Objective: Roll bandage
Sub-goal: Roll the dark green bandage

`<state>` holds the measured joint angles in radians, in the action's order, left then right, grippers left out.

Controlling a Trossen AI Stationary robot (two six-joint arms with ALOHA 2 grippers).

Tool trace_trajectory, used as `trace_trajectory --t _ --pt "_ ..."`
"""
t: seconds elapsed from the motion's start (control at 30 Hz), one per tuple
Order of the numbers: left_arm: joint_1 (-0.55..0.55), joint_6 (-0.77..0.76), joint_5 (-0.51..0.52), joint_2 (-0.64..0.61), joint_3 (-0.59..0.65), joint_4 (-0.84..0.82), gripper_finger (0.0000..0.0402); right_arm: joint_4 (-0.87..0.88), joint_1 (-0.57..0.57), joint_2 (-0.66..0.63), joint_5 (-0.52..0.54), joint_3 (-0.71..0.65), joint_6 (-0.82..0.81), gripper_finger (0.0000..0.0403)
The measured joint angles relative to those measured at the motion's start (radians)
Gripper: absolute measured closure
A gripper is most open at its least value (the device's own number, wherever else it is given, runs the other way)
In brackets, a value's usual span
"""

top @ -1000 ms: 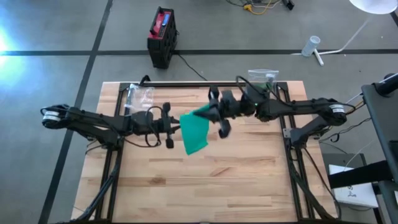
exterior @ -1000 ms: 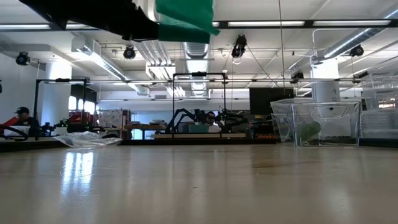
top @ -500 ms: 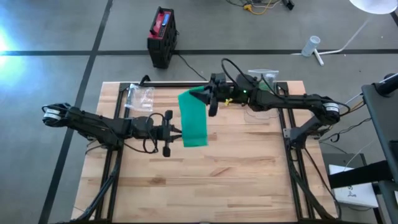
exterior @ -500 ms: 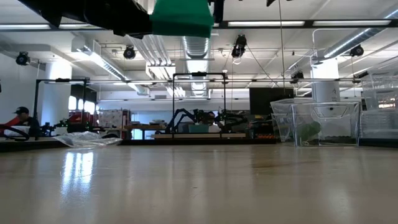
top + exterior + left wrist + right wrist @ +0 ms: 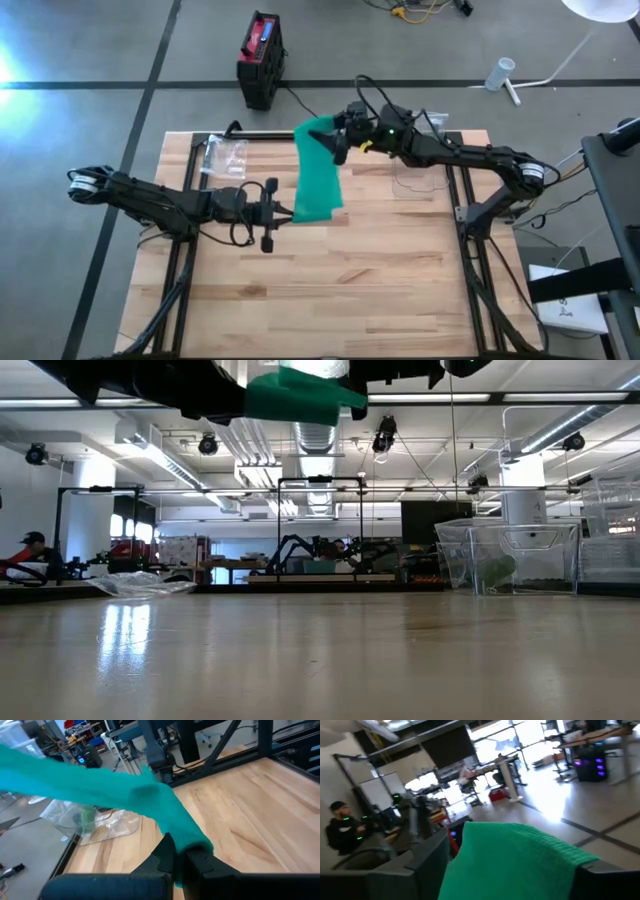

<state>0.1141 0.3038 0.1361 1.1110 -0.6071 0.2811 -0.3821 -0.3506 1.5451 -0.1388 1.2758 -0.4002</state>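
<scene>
**Bandage still flat, rolling not begun**

Bandage (image 5: 320, 172) is a green strip held off the table, stretched between my two arms in the upper middle of the high view. I judge the task barely started: the strip hangs open and flat, with no roll formed anywhere I can see.

My left gripper (image 5: 283, 211) sits at centre left of the high view, fingers pinched tight on the strip's lower end; the left wrist view shows the cloth caught between them. My right gripper (image 5: 338, 141) is at the strip's upper end, top centre. Its wrist view shows the cloth draped across the fingers, but I cannot tell whether they are clamping it or spread apart.

Pale wooden table (image 5: 400, 280) is bare across the lower half of the frame. A crumpled clear bag (image 5: 226, 154) lies at its upper left, a clear container (image 5: 510, 555) toward its upper right. A red-and-black box (image 5: 261, 58) stands on the grey floor beyond. A seated person (image 5: 345, 832) shows in the workshop behind.
</scene>
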Motion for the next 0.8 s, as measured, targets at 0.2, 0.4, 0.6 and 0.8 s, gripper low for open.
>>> trace_trajectory --t 0.2,0.4,0.6,0.8 --pt "0.003 -0.009 -0.065 0.0 0.0 0.022 0.0401 0.071 -0.035 0.05 0.018 0.0 -0.01 0.0107" --pt "0.004 -0.014 -0.07 0.0 0.0 0.033 0.0401 0.059 -0.027 0.148 -0.008 0.008 -0.057 0.0094" --pt "0.004 -0.018 -0.075 0.0 0.0 0.051 0.0401 0.079 -0.023 0.248 -0.135 0.014 -0.099 0.0094" --pt "0.004 -0.019 -0.126 0.001 0.001 0.093 0.0401 0.086 -0.023 0.293 -0.185 0.013 -0.062 0.0093"
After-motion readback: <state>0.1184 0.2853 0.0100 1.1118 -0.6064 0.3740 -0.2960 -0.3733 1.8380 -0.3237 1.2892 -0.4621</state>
